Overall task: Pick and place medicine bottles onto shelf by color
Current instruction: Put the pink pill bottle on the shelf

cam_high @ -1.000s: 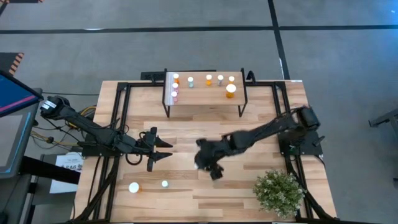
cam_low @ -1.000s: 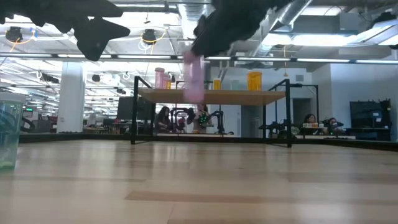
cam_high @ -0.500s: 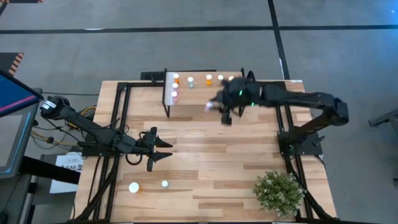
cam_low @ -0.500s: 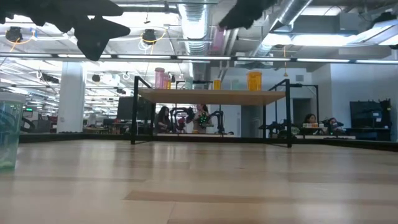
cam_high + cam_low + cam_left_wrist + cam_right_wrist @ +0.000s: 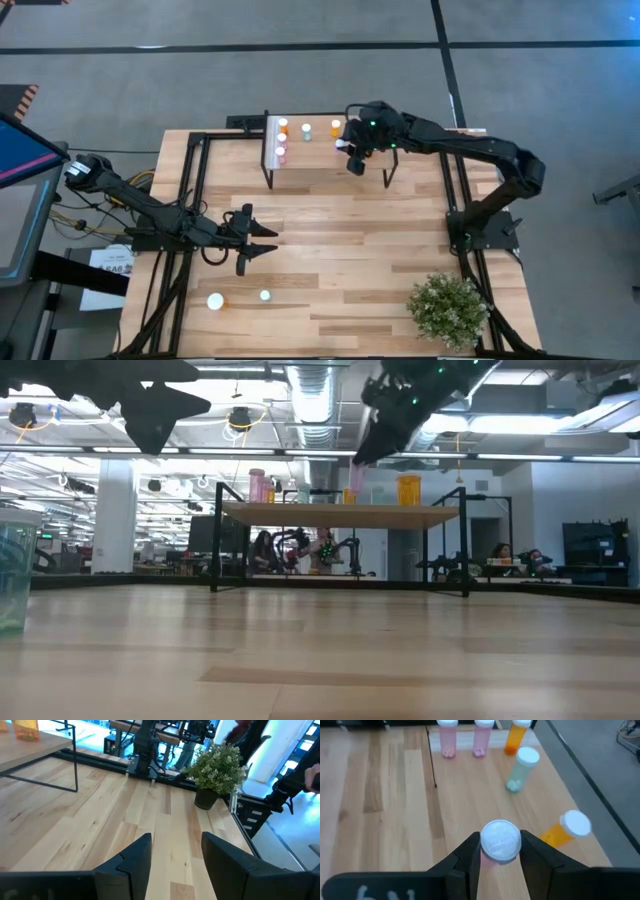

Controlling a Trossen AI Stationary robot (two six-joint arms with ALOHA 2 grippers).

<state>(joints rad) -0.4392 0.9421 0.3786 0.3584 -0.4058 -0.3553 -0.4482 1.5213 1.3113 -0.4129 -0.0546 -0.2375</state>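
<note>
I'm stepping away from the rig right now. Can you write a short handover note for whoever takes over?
Right hand: shut on a small pink medicine bottle with a white cap, hovering above the raised light-wood shelf on black legs, not yet set down.
Left hand: open, empty, waiting over the left of the table.
Done: two pink bottles, four orange ones and two pale green ones stand on the shelf.
Left: place the held pink bottle by the pink pair; then fetch the two bottles on the large wooden tabletop near its front-left edge.
</note>
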